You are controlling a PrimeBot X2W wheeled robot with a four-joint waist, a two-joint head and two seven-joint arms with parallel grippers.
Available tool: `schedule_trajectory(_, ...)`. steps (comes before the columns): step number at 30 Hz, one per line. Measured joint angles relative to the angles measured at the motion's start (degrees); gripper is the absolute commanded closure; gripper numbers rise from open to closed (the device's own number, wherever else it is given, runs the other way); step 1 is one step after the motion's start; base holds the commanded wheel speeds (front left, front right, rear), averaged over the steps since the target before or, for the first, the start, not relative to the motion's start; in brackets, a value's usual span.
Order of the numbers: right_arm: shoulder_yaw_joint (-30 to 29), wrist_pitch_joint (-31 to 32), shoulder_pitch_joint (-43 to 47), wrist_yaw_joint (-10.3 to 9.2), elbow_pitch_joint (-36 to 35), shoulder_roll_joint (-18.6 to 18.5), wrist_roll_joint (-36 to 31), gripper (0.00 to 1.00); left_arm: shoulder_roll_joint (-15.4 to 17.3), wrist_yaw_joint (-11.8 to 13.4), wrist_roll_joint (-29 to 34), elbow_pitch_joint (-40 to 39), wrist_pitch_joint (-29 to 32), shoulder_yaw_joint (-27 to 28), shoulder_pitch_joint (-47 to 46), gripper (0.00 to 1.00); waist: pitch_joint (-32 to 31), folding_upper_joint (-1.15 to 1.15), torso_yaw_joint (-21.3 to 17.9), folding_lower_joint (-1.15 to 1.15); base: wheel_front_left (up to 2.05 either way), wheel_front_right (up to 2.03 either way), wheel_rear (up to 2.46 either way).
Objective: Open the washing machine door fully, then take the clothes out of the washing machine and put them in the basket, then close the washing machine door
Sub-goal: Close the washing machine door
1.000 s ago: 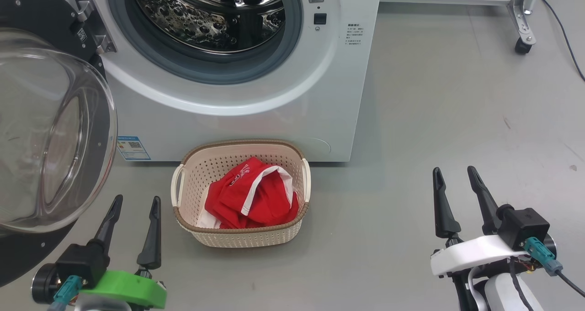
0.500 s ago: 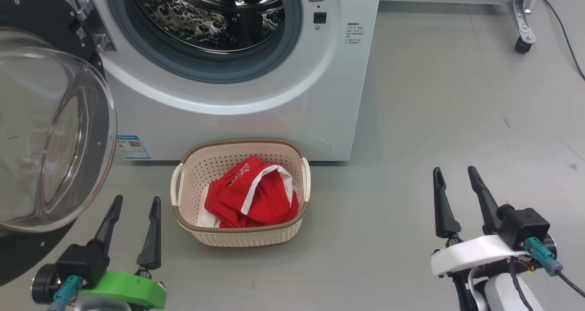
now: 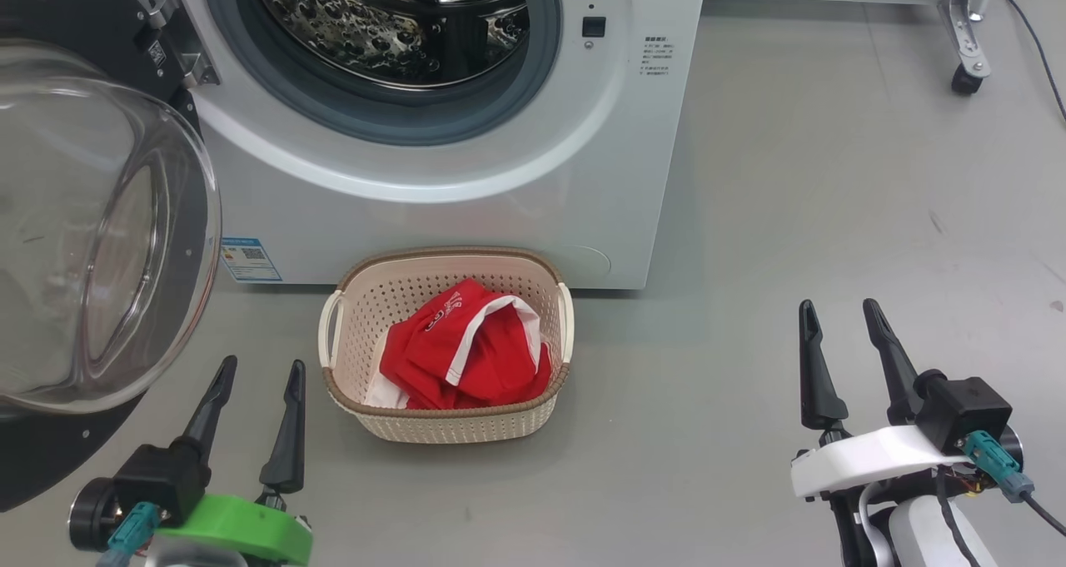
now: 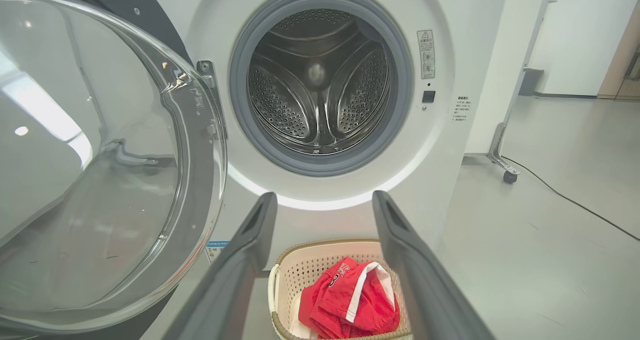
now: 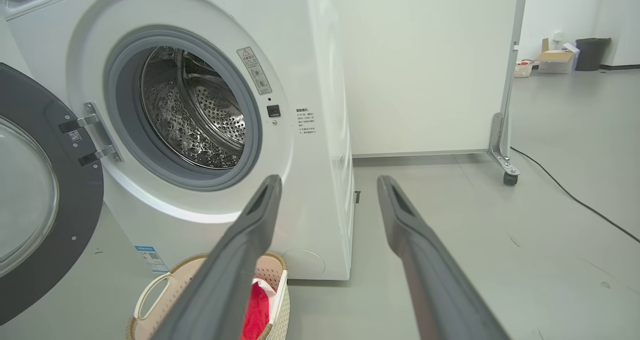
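- The floor (image 3: pixel 791 217) is smooth and grey with a soft shine. It has a few small dark marks (image 3: pixel 937 221) at the right of the head view.
- A white panel (image 5: pixel 425 65) stands upright in the upper middle of the right wrist view. Its metal foot ends in a small black wheel (image 5: pixel 509 178).
- A black cable (image 5: pixel 575 197) lies on the floor at the right, near that wheel.
- In the upper right corner, far away, a cardboard box (image 5: pixel 552 60) and a dark bin (image 5: pixel 591 53) stand by a white wall (image 5: pixel 560 10).
- A brown surface (image 4: pixel 620 55) shows at the upper right edge of the left wrist view.
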Motion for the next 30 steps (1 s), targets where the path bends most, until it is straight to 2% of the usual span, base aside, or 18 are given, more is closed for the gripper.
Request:
schedule_trajectory(12,0.4,0.0,0.0,0.09,-0.5,0.0,0.0,0.0,0.0,0.0,0.0,-0.1,0.0,-0.4,-0.2,0.0,0.9,0.0,4.7,0.0,0.0,0.0,0.0)
schedule_trajectory(30,1.7,0.0,0.0,0.43,-0.3,0.0,0.0,0.0,-0.2,0.2,0.8,0.0,0.0,-0.4,-0.2,0.0,0.0,0.0,16.5,0.0,0.0,0.0,0.0)
